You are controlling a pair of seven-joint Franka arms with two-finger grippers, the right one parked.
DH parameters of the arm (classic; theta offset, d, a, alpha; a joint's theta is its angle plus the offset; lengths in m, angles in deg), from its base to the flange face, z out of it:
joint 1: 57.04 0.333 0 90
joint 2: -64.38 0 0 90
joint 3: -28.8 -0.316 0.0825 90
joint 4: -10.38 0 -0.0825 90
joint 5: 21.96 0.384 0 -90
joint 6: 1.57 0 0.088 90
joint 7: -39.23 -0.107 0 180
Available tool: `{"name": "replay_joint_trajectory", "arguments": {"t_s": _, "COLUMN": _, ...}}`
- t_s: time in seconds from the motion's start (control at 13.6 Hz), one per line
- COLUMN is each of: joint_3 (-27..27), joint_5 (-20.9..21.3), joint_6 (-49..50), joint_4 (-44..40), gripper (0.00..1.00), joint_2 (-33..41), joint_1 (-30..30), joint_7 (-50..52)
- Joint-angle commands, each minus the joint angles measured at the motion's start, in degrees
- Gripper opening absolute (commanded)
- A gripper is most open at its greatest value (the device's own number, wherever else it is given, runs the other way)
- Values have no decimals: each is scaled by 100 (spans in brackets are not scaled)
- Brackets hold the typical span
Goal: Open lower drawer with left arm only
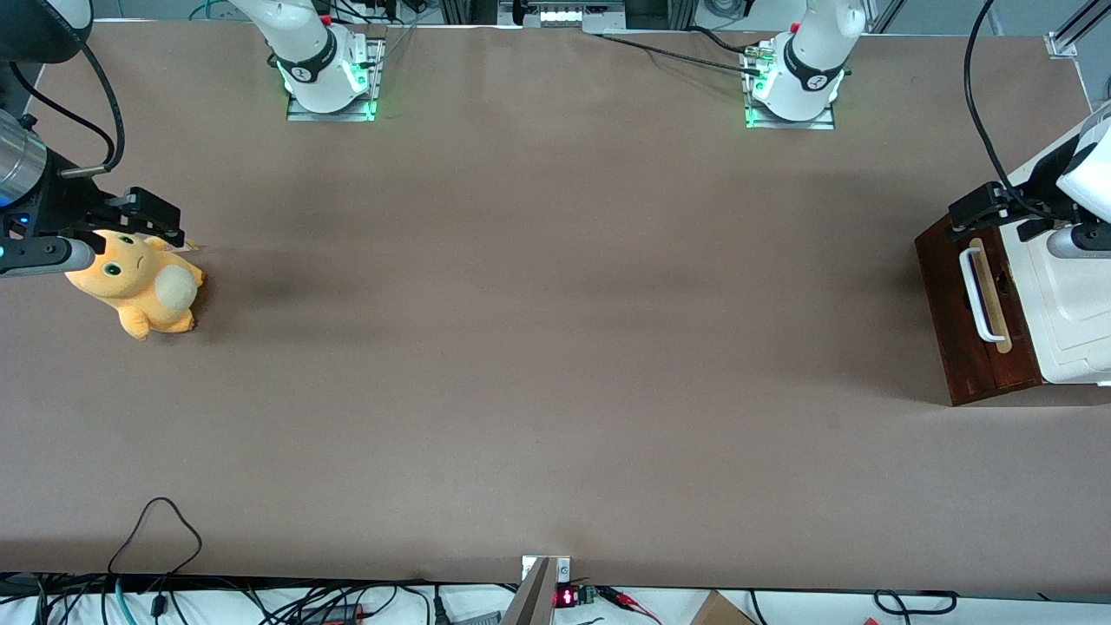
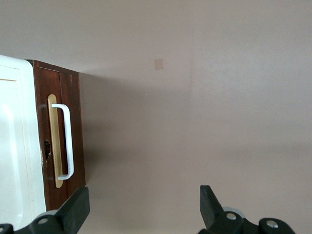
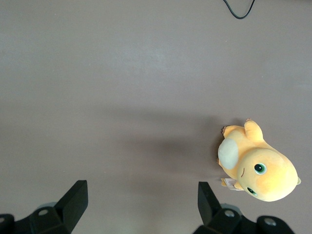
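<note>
The lower drawer (image 1: 955, 321) is a dark reddish-brown front with a white loop handle (image 1: 974, 295) on a pale wood strip, at the working arm's end of the table. In the left wrist view the drawer front (image 2: 73, 126) and its handle (image 2: 67, 141) show flush with the cabinet. The left arm (image 1: 1081, 187) reaches in over the cabinet. Its black gripper (image 1: 979, 211) hangs above the cabinet's front corner, farther from the front camera than the handle. The gripper (image 2: 145, 204) is open with only bare table between its fingers (image 2: 78, 207).
A white moulded cabinet top (image 1: 1076, 304) covers the cabinet. An orange plush toy (image 1: 139, 291) lies toward the parked arm's end of the table. A black cable loop (image 1: 156, 529) lies at the table's edge nearest the front camera.
</note>
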Motion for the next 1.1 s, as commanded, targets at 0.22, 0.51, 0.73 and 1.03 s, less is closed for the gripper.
{"name": "replay_joint_trajectory", "arguments": {"t_s": 0.22, "joint_3": 11, "joint_5": -54, "joint_6": 237, "joint_4": -317, "gripper": 100, "joint_2": -72, "joint_1": 17, "joint_7": -171}}
{"name": "replay_joint_trajectory", "arguments": {"t_s": 0.51, "joint_3": 11, "joint_5": -72, "joint_6": 273, "joint_4": -247, "gripper": 100, "joint_2": -73, "joint_1": 17, "joint_7": -233}}
{"name": "replay_joint_trajectory", "arguments": {"t_s": 0.73, "joint_3": 273, "joint_5": 705, "joint_6": 352, "joint_4": -221, "gripper": 100, "joint_2": -143, "joint_1": -1, "joint_7": 21}}
{"name": "replay_joint_trajectory", "arguments": {"t_s": 1.03, "joint_3": 977, "joint_5": 2552, "joint_6": 343, "joint_4": 209, "gripper": 100, "joint_2": -362, "joint_1": -10, "joint_7": 1355}}
